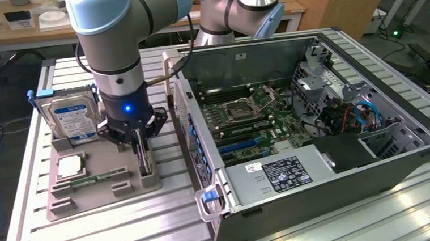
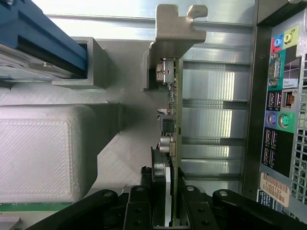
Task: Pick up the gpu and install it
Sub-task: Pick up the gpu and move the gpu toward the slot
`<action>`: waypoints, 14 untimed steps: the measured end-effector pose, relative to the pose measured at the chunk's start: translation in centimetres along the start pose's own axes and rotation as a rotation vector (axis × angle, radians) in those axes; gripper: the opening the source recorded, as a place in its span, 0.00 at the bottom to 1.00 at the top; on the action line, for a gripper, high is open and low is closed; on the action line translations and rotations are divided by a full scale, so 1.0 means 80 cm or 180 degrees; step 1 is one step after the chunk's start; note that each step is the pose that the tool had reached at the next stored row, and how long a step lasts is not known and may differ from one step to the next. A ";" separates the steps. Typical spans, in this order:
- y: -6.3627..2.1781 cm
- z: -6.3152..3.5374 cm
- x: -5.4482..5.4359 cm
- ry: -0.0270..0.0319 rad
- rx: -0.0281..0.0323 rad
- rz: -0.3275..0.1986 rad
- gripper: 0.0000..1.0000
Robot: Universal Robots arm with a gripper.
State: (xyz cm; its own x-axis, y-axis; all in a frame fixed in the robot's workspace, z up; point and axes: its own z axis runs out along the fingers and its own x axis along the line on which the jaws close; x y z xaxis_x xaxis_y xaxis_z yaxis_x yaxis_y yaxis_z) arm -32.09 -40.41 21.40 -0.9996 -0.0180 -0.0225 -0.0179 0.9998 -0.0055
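Standing on its long edge in a slot of the grey holder tray (image 1: 99,199), the gpu (image 1: 146,166) sits just beside the open computer case (image 1: 396,113) in the exterior view, with the hard drive (image 1: 71,116) upright nearby. The gripper (image 1: 141,151) is low over the card's top edge. In the wrist view, the gripper (image 2: 165,196) straddles the gpu (image 2: 175,115) near one end, with the metal bracket (image 2: 178,33) at the other. Whether it is clamped on the card or merely flanks it I cannot tell. The card looks light, stiff and fragile, so I judge the bare board edges and the bracket the safest places to hold, away from the components.
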 end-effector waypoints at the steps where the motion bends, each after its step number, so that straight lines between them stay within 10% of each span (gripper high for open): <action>1: 0.000 0.000 0.000 0.0000 0.0000 0.0000 0.28; 14: 0.000 -0.010 0.000 0.0000 -0.0002 0.0000 0.28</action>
State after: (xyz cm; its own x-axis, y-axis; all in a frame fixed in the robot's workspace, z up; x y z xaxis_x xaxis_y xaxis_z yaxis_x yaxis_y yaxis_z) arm -32.09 -40.41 22.22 -0.9996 -0.0179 -0.0226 -0.0178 0.9998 -0.0048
